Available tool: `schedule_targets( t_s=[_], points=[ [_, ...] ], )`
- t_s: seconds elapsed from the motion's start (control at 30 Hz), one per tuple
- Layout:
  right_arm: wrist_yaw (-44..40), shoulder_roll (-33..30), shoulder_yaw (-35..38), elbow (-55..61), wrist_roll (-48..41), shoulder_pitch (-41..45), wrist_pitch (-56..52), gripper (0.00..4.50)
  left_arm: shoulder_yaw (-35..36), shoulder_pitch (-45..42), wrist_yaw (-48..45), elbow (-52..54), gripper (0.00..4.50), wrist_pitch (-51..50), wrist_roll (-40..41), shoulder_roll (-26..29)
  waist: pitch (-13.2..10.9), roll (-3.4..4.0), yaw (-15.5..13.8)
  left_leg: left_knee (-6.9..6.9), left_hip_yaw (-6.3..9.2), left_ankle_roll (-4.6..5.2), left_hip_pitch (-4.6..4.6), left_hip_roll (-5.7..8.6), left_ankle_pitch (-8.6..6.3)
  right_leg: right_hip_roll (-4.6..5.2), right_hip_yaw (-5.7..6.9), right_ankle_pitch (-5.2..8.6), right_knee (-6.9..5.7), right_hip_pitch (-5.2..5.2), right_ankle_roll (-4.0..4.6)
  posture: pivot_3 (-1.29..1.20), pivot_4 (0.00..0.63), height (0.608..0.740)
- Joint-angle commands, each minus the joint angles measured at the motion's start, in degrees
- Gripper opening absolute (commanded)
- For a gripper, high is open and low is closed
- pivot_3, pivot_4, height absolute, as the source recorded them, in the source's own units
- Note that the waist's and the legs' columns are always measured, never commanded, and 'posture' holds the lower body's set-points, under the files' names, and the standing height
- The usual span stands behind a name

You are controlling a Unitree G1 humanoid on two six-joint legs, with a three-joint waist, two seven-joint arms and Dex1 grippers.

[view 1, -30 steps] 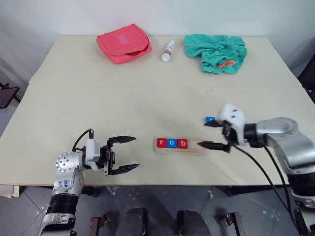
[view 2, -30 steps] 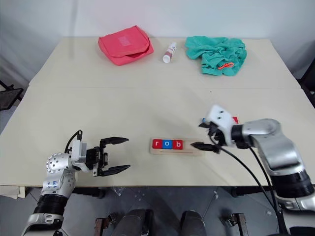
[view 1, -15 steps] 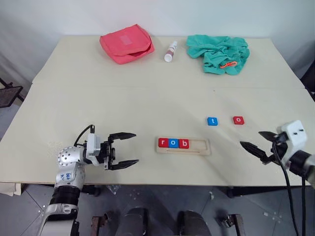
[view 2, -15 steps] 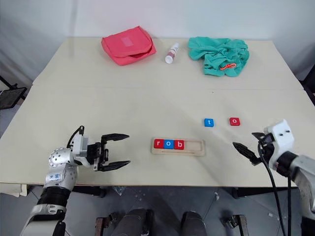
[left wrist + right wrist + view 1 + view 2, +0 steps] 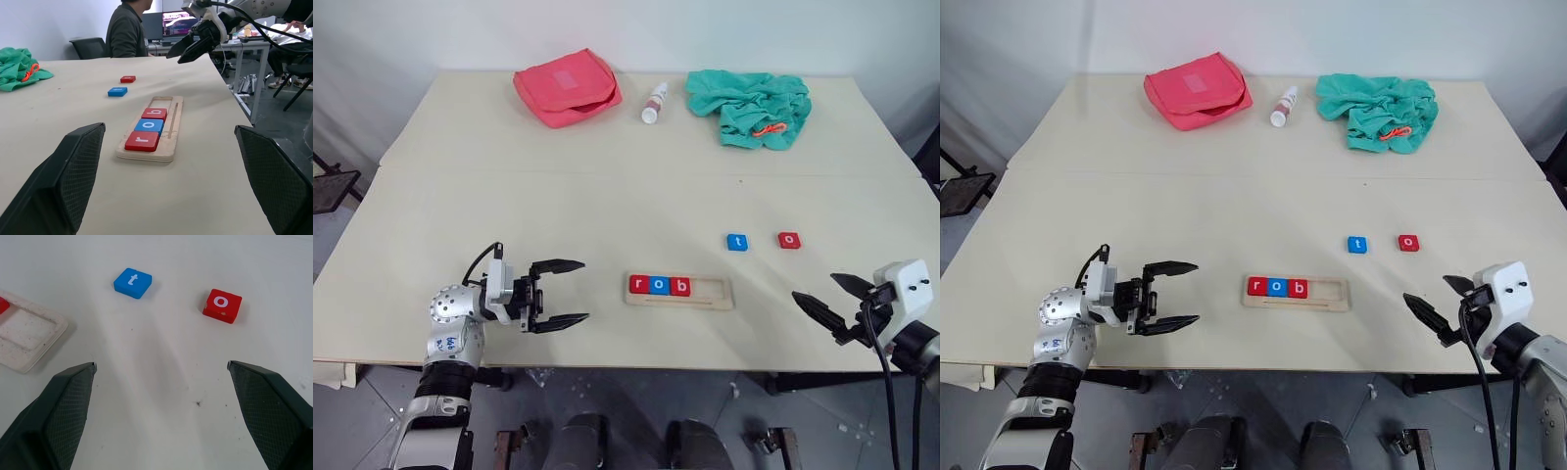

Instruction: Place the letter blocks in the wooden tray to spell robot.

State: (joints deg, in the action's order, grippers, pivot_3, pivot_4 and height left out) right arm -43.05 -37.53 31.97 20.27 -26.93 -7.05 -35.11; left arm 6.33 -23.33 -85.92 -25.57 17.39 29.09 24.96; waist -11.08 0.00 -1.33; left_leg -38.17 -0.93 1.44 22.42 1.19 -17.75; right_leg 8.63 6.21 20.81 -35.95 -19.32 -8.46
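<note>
Wooden tray (image 5: 678, 291) lying flat near the front edge of the counter (image 5: 558, 186), long axis running left to right. Three letter blocks seated in its left portion, touching side by side: red r block (image 5: 637, 285), blue o block (image 5: 658, 285), red b block (image 5: 679, 286). Right portion of the tray groove unfilled.

Blue t block (image 5: 736, 241) flat on the counter, beyond the tray's right end and apart from it. Red o block (image 5: 788, 239) flat on the counter just to the right of the blue t block, a gap between the two.

Left end effector (image 5: 560, 293) released, fingers spread wide, empty, pointing toward the tray from its left side and well apart from it, above the counter's front edge.

Right end effector (image 5: 830, 300) released, fingers spread wide, empty, positioned at the counter's front right, nearer than the two loose blocks and touching neither. Both loose blocks and the tray's empty end visible beyond its fingers (image 5: 58, 406) in the right wrist view.

At the far side of the counter: pink pouch (image 5: 566, 86), small white bottle (image 5: 652, 102) lying on its side, crumpled teal cloth (image 5: 750, 106).

Seated person (image 5: 128, 32) visible beyond the counter in the left wrist view.
</note>
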Motion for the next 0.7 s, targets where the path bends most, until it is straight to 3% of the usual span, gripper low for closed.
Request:
schedule_targets(
  t_s=[0.03, 0.53, 0.7],
  points=[
    [0.64, -1.15, 1.46, 1.03, -1.18, 0.48, 1.21, 4.48, 0.81, -0.09, -1.38, 0.77, 4.50, 0.05, 1.19, 0.72, 0.00, 0.00, -0.01, 0.00, 0.00, 0.00, 0.00, 0.00, 0.00, 0.00, 0.00, 0.00, 0.00, 0.00, 0.00, 0.00, 0.150, 0.740],
    [1.94, -1.50, 0.58, 1.87, -2.37, 1.72, 0.41, 4.48, 0.97, -0.40, -2.03, 0.39, 4.50, 0.22, 1.36, 1.43, 0.00, 0.00, -0.01, 0.00, 0.00, 0.00, 0.00, 0.00, 0.00, 0.00, 0.00, 0.00, 0.00, 0.00, 0.00, 0.00, 0.150, 0.740],
    [4.34, -1.61, -2.13, -0.58, -1.77, 6.36, -0.36, 4.48, 1.05, 0.05, -1.91, 0.96, 4.50, 0.27, 1.49, 1.46, 0.00, 0.00, 0.05, 0.00, -0.01, 0.00, 0.00, 0.00, 0.00, 0.00, 0.00, 0.00, 0.00, 0.00, 0.00, 0.00, 0.150, 0.740]
  ],
)
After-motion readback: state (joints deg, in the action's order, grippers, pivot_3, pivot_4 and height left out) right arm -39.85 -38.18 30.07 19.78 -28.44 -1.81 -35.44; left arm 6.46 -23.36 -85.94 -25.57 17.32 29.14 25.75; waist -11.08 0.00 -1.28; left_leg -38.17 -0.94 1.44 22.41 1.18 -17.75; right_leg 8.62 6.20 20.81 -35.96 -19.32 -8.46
